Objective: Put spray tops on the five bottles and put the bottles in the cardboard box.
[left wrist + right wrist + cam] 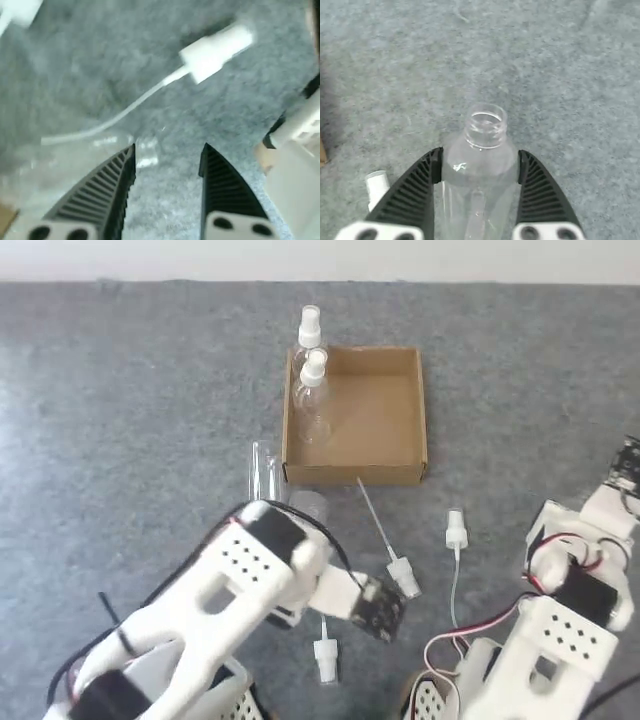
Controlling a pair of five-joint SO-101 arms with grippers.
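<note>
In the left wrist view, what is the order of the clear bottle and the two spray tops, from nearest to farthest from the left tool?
From the left tool:
1. Clear bottle: lying right beside the tool.
2. Spray top with tube: on the carpet ahead of the tool.
3. Second spray top: farthest, beyond the bottle.

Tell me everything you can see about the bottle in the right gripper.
The bottle is clear plastic, with the grey carpet showing through it. Its round neck is open, no spray top on. The right gripper holds it, black ribbed fingers against its shoulders on both sides, neck pointing out past their tips. Whether it rests on the carpet I cannot tell.
</note>
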